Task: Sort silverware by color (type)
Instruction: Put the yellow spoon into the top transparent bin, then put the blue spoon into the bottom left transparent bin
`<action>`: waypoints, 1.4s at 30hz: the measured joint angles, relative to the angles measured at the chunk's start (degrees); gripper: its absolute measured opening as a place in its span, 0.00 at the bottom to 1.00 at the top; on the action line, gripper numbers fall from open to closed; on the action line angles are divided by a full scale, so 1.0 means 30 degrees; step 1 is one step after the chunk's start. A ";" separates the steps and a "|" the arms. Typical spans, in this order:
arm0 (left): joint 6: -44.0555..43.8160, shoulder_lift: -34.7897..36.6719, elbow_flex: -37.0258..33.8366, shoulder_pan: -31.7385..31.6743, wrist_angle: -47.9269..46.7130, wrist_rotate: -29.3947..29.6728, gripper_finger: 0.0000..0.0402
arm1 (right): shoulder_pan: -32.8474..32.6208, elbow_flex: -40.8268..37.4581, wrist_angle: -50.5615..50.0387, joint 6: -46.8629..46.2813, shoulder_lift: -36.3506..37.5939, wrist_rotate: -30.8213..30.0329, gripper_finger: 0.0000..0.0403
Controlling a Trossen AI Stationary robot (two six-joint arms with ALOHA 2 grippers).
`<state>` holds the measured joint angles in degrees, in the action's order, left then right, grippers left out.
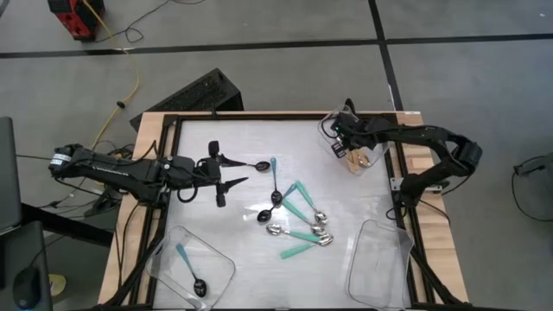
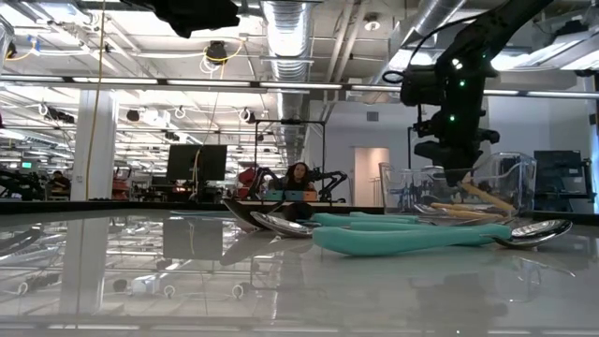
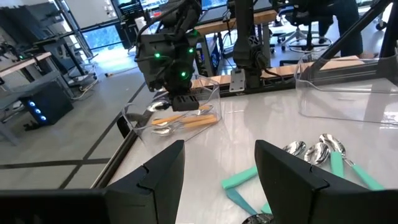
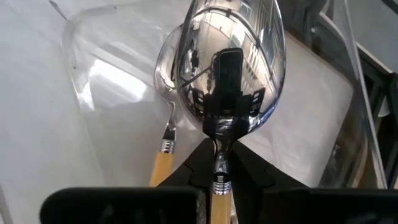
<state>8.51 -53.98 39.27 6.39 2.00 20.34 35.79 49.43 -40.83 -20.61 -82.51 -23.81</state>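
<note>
While the right tool (image 4: 219,163) pinches an orange-handled spoon (image 4: 229,68) at its neck, bowl pointing away from the wrist, it hangs over the clear tray (image 1: 356,147) at the table's (image 1: 242,138) far right corner. Only the left wrist view shows two more orange spoons (image 3: 185,122) lying inside. The left tool (image 1: 226,172) hovers open near the teal spoons (image 1: 302,226).

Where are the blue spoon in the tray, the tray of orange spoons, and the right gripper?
blue spoon (image 1: 185,258), high view, on its handle.
tray of orange spoons (image 3: 208,91), left wrist view, on its clear wall.
right gripper (image 1: 339,131), high view, between its fingertips.
</note>
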 joint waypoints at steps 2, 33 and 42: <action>-0.0052 0.0000 0.0000 0.0000 -0.0009 0.0000 0.46 | 0.0013 0.0000 -0.0027 0.0092 -0.0125 0.0013 0.14; 0.0094 -0.0007 0.0000 0.0000 -0.0279 0.0004 0.45 | -0.0056 0.0000 0.1345 0.1095 0.0178 0.0496 0.43; -0.0094 -0.0007 -0.0007 -0.0004 -0.0546 0.0160 0.46 | -0.0072 0.0000 0.1321 0.1383 0.3472 0.0517 0.42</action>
<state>8.23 -54.00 39.24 6.38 0.36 20.82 35.57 49.43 -36.86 -16.46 -72.09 -22.26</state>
